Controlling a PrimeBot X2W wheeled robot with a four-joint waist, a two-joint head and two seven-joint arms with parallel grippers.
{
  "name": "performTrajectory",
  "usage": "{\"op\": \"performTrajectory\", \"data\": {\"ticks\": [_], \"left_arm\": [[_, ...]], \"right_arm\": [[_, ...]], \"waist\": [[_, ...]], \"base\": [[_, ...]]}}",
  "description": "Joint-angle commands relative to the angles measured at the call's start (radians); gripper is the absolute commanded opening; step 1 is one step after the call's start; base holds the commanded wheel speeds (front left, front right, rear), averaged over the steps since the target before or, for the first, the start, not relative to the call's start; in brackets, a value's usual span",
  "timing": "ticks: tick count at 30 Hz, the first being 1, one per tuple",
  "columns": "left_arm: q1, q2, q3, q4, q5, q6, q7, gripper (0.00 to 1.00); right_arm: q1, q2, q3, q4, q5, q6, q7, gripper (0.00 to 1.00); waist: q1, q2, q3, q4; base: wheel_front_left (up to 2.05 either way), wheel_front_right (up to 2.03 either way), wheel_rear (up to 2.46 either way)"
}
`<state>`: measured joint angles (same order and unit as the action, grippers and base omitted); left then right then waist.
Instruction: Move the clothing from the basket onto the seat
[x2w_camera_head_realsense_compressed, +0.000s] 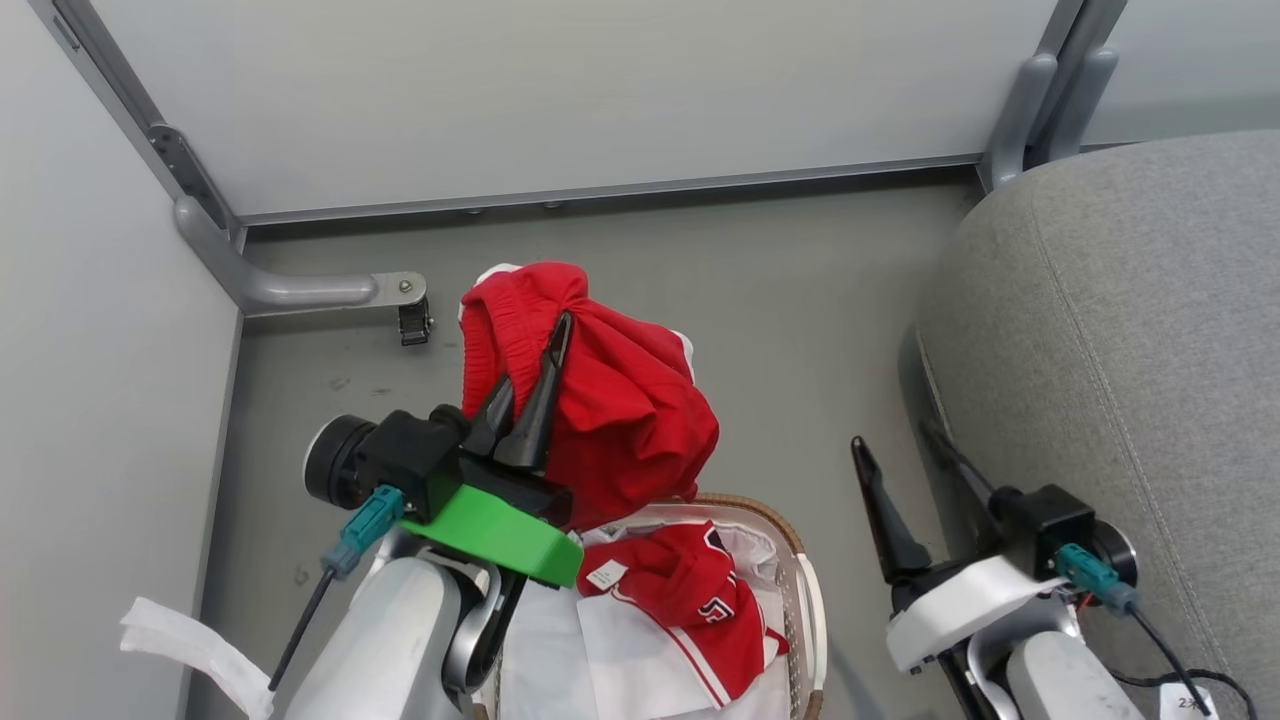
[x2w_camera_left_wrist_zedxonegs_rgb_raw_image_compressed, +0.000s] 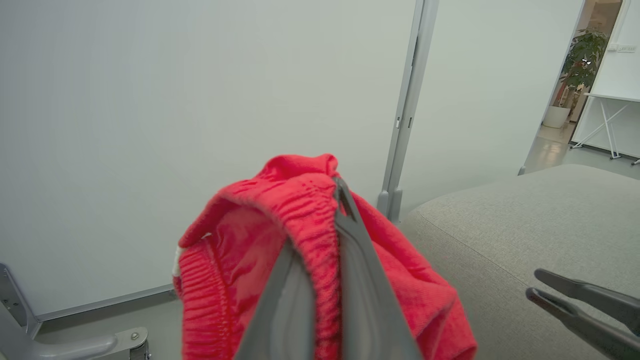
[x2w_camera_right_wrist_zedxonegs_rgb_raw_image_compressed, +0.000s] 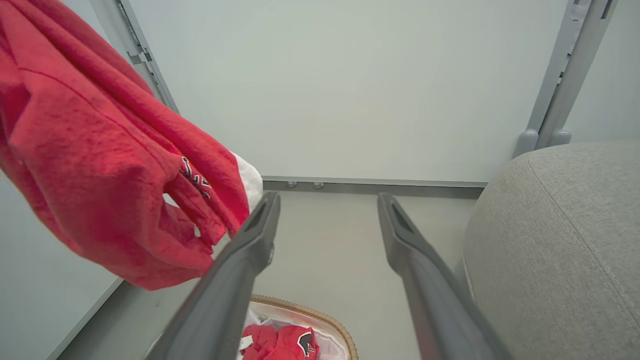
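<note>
In the oval white plastic basket (x2w_camera_head_realsense_compressed: 770, 520) with a brown woven-look rim, one red-and-white jersey (x2w_camera_head_realsense_compressed: 690, 590) lies bunched, above it the left pincer (x2w_camera_head_realsense_compressed: 535, 370) is clamped on a pair of red shorts held in the air, and the right pincer (x2w_camera_head_realsense_compressed: 895, 450) gapes wide, empty, beside the large grey fabric seat (x2w_camera_head_realsense_compressed: 1130, 330).

- You can read no whole word: the jersey (x2w_camera_head_realsense_compressed: 680, 590) lettering (x2w_camera_head_realsense_compressed: 716, 606) is folded over.
- Label (x2w_camera_head_realsense_compressed: 1190, 703), lower right of the head view: starts "2", rest unclear.
</note>
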<state>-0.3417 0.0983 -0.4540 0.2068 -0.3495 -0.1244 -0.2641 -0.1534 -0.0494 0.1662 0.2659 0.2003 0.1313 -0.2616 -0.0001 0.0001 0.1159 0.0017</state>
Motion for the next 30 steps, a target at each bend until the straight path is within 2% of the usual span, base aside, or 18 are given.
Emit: {"op": "performTrajectory", "data": {"ticks": [1, 8, 14, 27, 28, 29, 30], "left_arm": [[0.013, -0.005, 0.005, -0.006, 0.011, -0.007, 0.000, 0.00], [0.014, -0.013, -0.018, 0.003, -0.005, -0.007, 0.000, 0.00], [0.008, -0.013, -0.044, 0.008, -0.019, -0.007, 0.000, 0.00], [-0.006, -0.026, -0.117, 0.002, -0.053, -0.007, 0.000, 0.00], [-0.005, -0.027, -0.123, 0.003, -0.058, -0.007, 0.000, 0.00], [-0.005, -0.028, -0.127, 0.004, -0.061, -0.007, 0.000, 0.00], [-0.006, -0.029, -0.127, -0.002, -0.066, -0.007, 0.000, 0.00]], "right_arm": [[0.005, -0.003, 0.029, 0.004, 0.003, -0.001, -0.005, 1.00], [-0.080, -0.003, 0.255, -0.030, 0.043, -0.001, -0.005, 1.00], [-0.174, -0.003, 0.379, -0.043, 0.056, -0.001, -0.005, 1.00], [-0.308, -0.003, 0.440, 0.121, 0.068, -0.001, -0.005, 1.00], [-0.312, -0.003, 0.447, 0.133, 0.076, -0.001, -0.005, 0.79], [-0.314, -0.003, 0.452, 0.140, 0.086, -0.001, -0.005, 0.23], [-0.318, -0.003, 0.459, 0.147, 0.099, -0.001, -0.005, 0.00]], "waist": [[0.0001, -0.0001, -0.003, 0.000], [0.0001, -0.0001, 0.001, 0.007], [0.0001, -0.0001, 0.007, 0.016], [0.0001, -0.0001, 0.020, 0.066], [0.0001, -0.0001, 0.021, 0.070], [0.0001, -0.0001, 0.021, 0.072], [0.0001, -0.0001, 0.022, 0.075]], "base": [[0.00, 0.00, 0.00], [0.00, 0.00, 0.00], [0.00, 0.00, 0.00], [0.00, 0.00, 0.00], [0.00, 0.00, 0.00], [0.00, 0.00, 0.00], [0.00, 0.00, 0.00]]}}
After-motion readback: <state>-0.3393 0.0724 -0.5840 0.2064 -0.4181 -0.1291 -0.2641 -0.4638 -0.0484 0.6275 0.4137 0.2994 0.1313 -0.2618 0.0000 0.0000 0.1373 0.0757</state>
